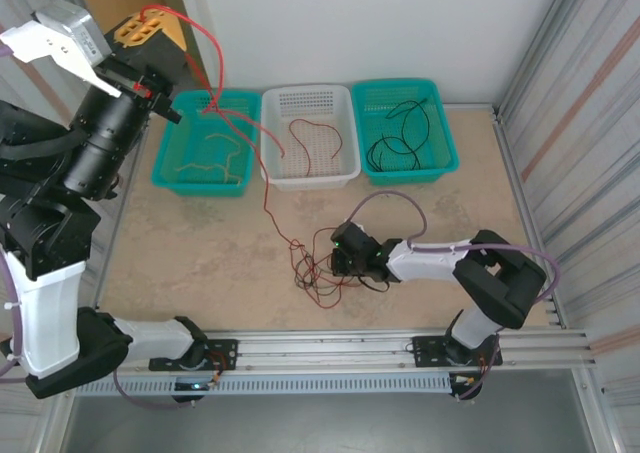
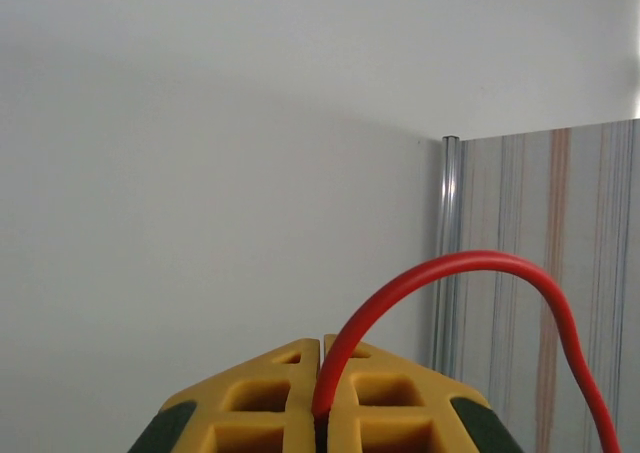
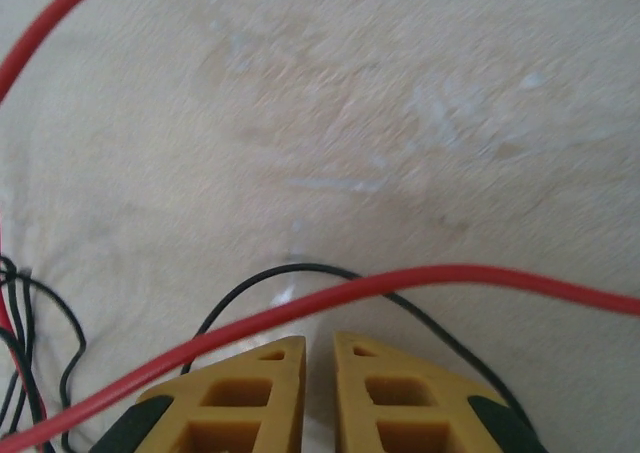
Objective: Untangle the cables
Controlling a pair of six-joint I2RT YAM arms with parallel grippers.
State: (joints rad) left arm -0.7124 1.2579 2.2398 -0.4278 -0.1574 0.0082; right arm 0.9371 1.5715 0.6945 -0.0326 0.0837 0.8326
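Right gripper down at the tangle, left gripper up high, clamped on the red cable.
Right fingers sit a narrow gap apart with nothing between them; red cable and a black cable cross just past the tips on the table. Behind, three baskets in a row: left teal basket holds a tan cable, white basket a red loop, right teal basket black coils. Far left, the red cable runs from the left fingers down over the left teal basket to the tangle.
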